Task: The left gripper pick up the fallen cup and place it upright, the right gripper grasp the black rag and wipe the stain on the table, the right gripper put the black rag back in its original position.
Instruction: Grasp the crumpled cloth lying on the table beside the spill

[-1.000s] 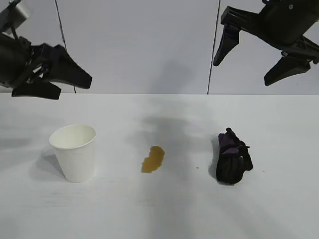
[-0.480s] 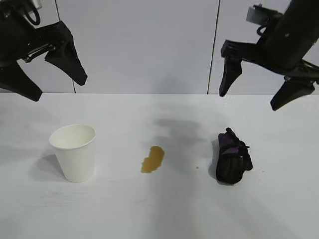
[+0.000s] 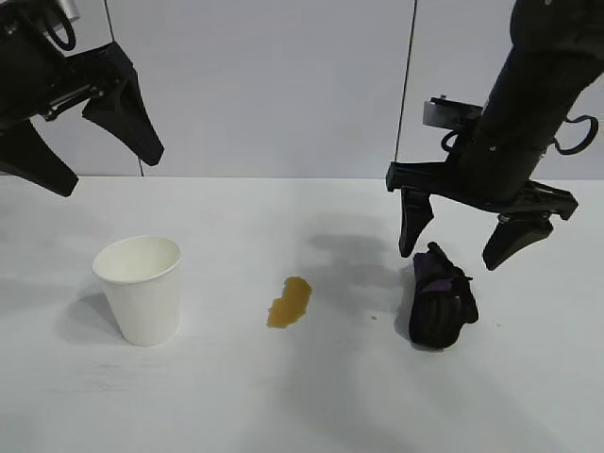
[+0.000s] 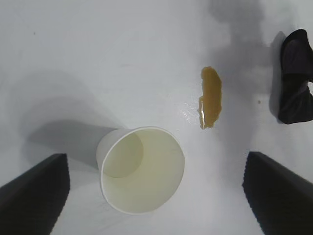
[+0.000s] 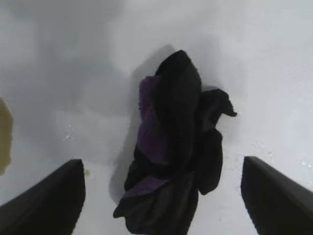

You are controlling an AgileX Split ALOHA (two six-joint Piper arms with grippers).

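Desk (image 3: 283, 396): white, matt, smooth. Cup (image 3: 140, 288): white paper, matt. Rag (image 5: 171, 152): soft black cloth with purple folds, fuzzy and crumpled. Stain (image 4: 211, 96): amber liquid, wet and glossy. Left pincer (image 3: 85, 132): black, matt, hard-looking.

On the bench (image 3: 528, 396) we find the stain (image 3: 290, 302) central, the cup (image 3: 142, 288) upright to its left, the black rag (image 3: 441, 299) to its right beneath the right end effector (image 3: 461, 247).
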